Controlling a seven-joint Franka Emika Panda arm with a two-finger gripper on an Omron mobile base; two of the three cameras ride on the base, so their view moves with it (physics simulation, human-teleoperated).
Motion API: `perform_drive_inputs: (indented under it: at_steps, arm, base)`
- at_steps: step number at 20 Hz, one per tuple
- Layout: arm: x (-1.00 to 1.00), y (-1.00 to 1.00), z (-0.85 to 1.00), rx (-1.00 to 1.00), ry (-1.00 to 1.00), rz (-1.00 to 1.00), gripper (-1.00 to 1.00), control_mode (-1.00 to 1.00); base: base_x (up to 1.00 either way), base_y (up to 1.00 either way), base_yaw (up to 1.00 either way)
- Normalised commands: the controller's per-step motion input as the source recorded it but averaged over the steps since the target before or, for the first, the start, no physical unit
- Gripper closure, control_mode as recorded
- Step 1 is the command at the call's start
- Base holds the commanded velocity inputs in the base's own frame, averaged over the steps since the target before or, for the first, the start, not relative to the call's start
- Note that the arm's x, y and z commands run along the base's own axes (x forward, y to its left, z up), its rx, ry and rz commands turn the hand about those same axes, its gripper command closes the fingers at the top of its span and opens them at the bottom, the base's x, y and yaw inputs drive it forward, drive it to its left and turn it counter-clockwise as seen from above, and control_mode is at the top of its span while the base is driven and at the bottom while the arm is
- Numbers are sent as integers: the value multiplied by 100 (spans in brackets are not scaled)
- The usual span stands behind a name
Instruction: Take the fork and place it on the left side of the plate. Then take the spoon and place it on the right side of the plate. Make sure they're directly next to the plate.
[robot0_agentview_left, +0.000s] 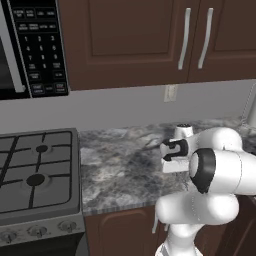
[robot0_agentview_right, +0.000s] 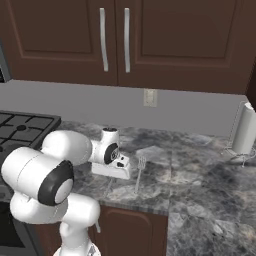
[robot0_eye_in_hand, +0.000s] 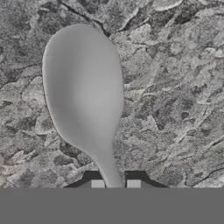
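**Q:** What does the hand view show?

**A:** The spoon (robot0_eye_in_hand: 85, 94), bowl facing the camera and away from the hand, above the grey marbled counter (robot0_eye_in_hand: 175, 87). Its neck runs down between the two fingertips (robot0_eye_in_hand: 97, 184) of the gripper (robot0_eye_in_hand: 115, 184), which stand narrowly set against it on either side, holding the spoon.

**Q:** Where do the other task items lie?

**A:** In the right base view, the fork (robot0_agentview_right: 139, 173) lies flat on the counter, tines toward the wall, just beside the hand. A pale patch behind the tines may be the plate, but this cannot be confirmed. A paper towel roll (robot0_agentview_right: 245, 129) stands well apart to the right; the stove (robot0_agentview_left: 35, 175) borders the counter's left.
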Motion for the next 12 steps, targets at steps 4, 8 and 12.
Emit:
perform_drive_inputs:
  at_steps: [4, 8, 12]
  arm:
    - [-98, 31, 59, -5, -32, -12, 100, -100]
    - [-73, -1, 100, 0, -26, -5, 100, -100]
    - [-64, -24, 100, 0, -9, -4, 100, -100]
  base:
    - [0, 0, 0]
    - [0, 0, 0]
    - [0, 0, 0]
